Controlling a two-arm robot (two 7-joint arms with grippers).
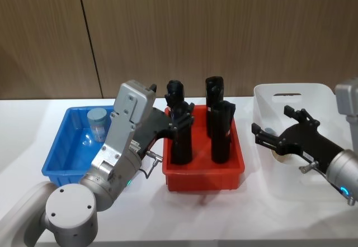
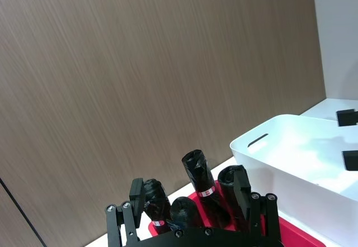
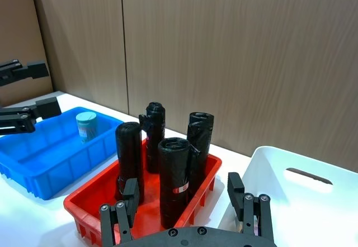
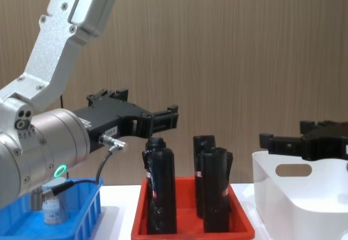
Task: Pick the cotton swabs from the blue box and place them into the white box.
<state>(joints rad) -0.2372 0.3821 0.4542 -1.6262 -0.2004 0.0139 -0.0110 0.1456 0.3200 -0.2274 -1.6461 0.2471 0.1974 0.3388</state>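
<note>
The left gripper (image 2: 190, 186), its 2 black fingers (image 2: 137, 191) spread apart, hangs just in front of 4 tall black rolls of plastic bags standing upright in a shallow red plastic tray (image 2: 302, 233). Just beside the tray sits a large white plastic bin (image 2: 279, 125) with rounded corners and an oval handle cutout (image 2: 258, 141). Above the bin's far side, the 2 dark tips of the right gripper (image 2: 349, 137) stand apart. Brown wood-grain wall panelling (image 2: 140, 79) rises behind, meeting a pale grey wall (image 2: 338, 34).
</note>
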